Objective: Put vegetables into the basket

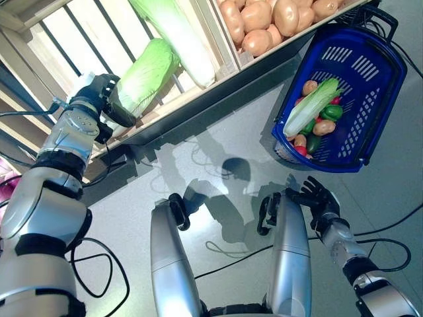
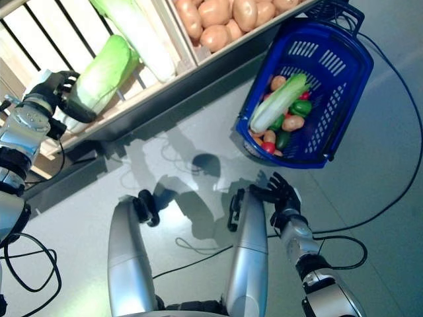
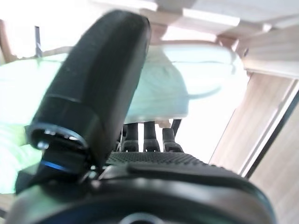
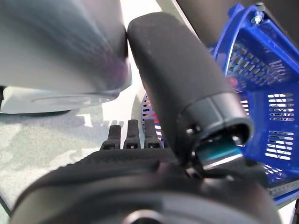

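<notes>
The wooden shelf [image 1: 198,79] runs across the upper part of the head views, slatted and divided into bins. One bin holds two napa cabbages; the next holds potatoes [image 1: 271,20]. Below it lies a pale grey floor [image 1: 218,152], smooth and glossy.

The blue basket [image 1: 380,86] stands on that floor just beside the shelf's potato end, well apart from the cabbage bin. It already carries one long cabbage [image 1: 310,105] laid across a mix of smaller vegetables — a green pepper, potatoes, something red.

The left hand [image 1: 106,99] is up at the shelf, at the lower end of the nearer napa cabbage [image 1: 149,72]. In its wrist view the thumb stands across the cabbage's pale base and the fingers reach beneath it; whether they have a firm grasp of it I cannot tell. The right hand [image 1: 317,198] hangs low over the floor, near the basket but not touching it, fingers loosely spread and holding nothing.

Judgement: the step in hand is taking this cabbage from the shelf.

- Seat the base deep in the palm before lifting — the head is long and leafy, and held by one end it will likely droop or slip.
- Draw it out clear of the second cabbage [image 1: 178,33] and the bin divider.
- Lay it lengthwise beside the one already in the basket; there is ample room there.
</notes>
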